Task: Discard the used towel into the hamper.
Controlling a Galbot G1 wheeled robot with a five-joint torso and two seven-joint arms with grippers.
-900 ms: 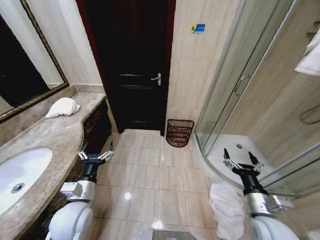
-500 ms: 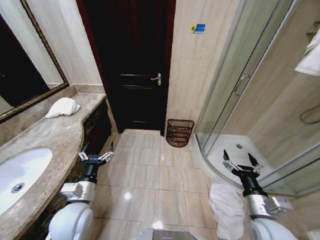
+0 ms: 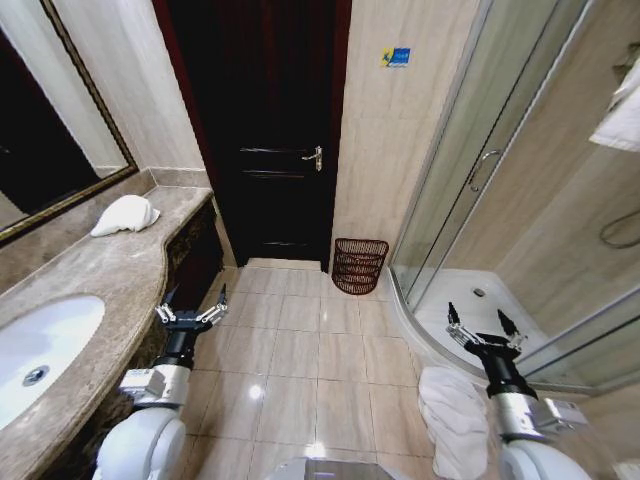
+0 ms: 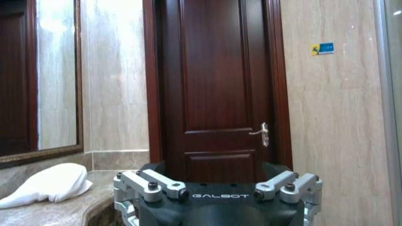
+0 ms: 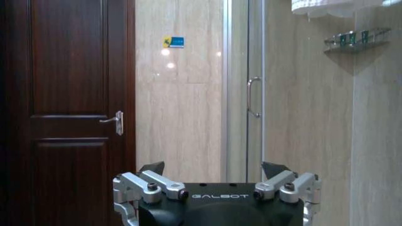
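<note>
The hamper [image 3: 359, 265], a dark reddish-brown wire basket, stands on the floor against the wall right of the dark door. A bunched white towel [image 3: 125, 215] lies on the far end of the marble counter, also seen in the left wrist view [image 4: 50, 183]. Another white towel [image 3: 452, 415] lies crumpled on the floor tiles beside my right arm. My left gripper [image 3: 190, 308] is open and held level next to the counter's front, holding nothing. My right gripper [image 3: 486, 325] is open and empty too, raised near the shower's curved threshold, well short of the hamper.
The counter [image 3: 120, 270] with its sink [image 3: 40, 345] runs along the left. A glass shower enclosure [image 3: 470, 180] fills the right side. The closed door [image 3: 265, 130] is straight ahead. Open tiled floor [image 3: 300, 350] lies between my arms and the hamper.
My right arm has sunk very slightly. Nothing else has moved.
</note>
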